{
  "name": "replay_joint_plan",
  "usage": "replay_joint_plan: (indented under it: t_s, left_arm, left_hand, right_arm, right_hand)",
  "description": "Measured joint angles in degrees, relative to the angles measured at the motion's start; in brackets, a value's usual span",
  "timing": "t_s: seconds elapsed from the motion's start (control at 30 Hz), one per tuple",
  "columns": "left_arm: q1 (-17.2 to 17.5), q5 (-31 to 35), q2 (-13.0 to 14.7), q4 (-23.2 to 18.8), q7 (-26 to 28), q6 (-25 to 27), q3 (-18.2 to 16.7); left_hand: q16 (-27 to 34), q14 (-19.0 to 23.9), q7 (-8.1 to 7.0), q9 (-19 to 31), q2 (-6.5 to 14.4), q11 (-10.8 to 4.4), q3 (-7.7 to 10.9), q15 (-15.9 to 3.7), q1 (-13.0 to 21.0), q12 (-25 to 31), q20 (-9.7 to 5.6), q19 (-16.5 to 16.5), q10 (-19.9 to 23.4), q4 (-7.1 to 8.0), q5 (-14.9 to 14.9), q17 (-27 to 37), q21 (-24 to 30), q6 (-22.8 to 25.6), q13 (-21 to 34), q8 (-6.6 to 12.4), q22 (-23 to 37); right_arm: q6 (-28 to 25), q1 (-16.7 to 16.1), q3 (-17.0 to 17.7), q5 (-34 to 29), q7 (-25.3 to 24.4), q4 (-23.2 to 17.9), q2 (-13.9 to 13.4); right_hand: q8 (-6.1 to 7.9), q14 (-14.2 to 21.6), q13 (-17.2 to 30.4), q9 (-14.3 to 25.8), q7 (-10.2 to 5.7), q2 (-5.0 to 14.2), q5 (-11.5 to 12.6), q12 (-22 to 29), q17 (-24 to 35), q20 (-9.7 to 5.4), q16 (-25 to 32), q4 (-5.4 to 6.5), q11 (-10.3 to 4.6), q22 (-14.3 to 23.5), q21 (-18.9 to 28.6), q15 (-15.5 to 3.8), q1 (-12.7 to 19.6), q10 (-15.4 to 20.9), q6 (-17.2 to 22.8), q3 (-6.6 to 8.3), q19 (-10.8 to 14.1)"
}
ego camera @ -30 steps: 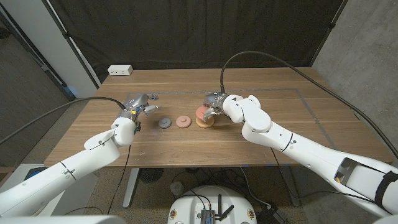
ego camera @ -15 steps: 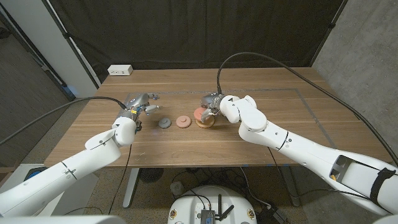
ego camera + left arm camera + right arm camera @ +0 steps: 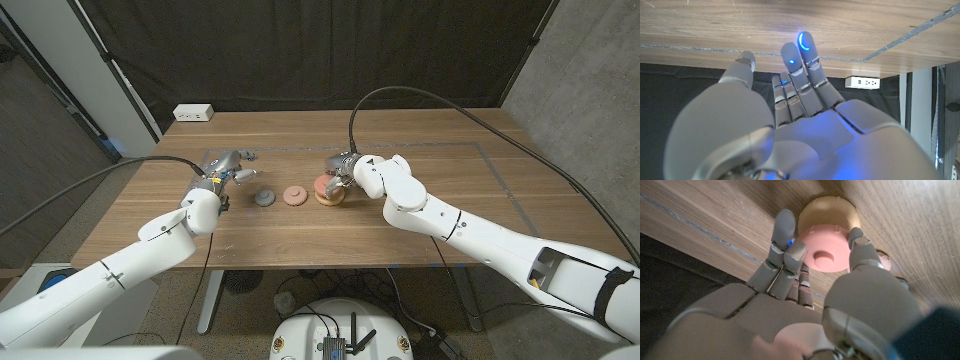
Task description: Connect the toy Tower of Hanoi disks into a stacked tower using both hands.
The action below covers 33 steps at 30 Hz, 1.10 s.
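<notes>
My hands at the wooden table [image 3: 420,215]

My right hand [image 3: 342,174] pinches the pink disk [image 3: 826,251] sitting on the tan disk [image 3: 829,211]. At its 9 o'clock lie a small pink disk [image 3: 293,195], then a gray disk [image 3: 265,198]. My left hand [image 3: 225,168] is loose, fingers apart.

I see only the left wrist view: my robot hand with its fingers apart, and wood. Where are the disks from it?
Observer: In the head view, a grey disk lies on the table just to the right of your left robot hand, apart from it.
Operator: Are there other disks?
Observer: Yes. Further right lie a small brownish disk and then a pink disk that sits on a tan disk.
Operator: What does the other arm do?
Observer: The right robot hand is at the pink disk, with its fingers on two sides of it. I cannot tell if they grip it.
</notes>
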Motion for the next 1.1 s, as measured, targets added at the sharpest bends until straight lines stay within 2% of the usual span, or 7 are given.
replay_joint_plan:
  t_s: [0.97, 1.1]
  left_arm:
    - [0.6, -1.0, -0.5, 0.3, 0.5, -0.1, -0.1]
    - [0.7, -1.1, -0.5, 0.3, 0.6, -0.2, -0.2]
  left_hand:
    - [0.4, 0.0, 0.0, 0.0, 0.0, 0.0, 0.41, 0.0, 0.0, -0.5, 0.19, -0.4, 0.0, -0.08, 0.0, 0.0, 1.6, 0.0, 0.0, 0.0, -1.1]
    - [0.4, 0.0, 0.0, 0.0, 0.0, 0.0, 0.41, 0.0, 0.0, -0.5, 0.19, -0.4, 0.0, -0.09, 0.0, -0.1, 1.6, 0.0, 0.0, 0.0, -1.2]
  right_arm:
    - [-1.1, 1.1, -1.7, 0.5, 1.2, 1.7, 0.1]
    - [-1.3, 1.2, -2.0, 0.3, 1.2, 1.9, 0.2]
  right_hand:
    - [-0.59, 0.0, 0.7, 0.3, -0.2, 0.0, 0.2, -0.5, 0.0, -0.01, -0.4, -0.47, -0.03, 0.0, 0.2, 0.0, 0.0, 0.0, 0.4, 0.47, -0.4]
    - [-0.67, 0.0, 0.8, 0.6, -0.61, 0.0, 0.1, -1.2, 0.0, -0.01, -0.9, -0.64, -0.76, -0.3, 0.2, 0.0, 0.0, -0.2, 0.0, 0.64, -0.4]
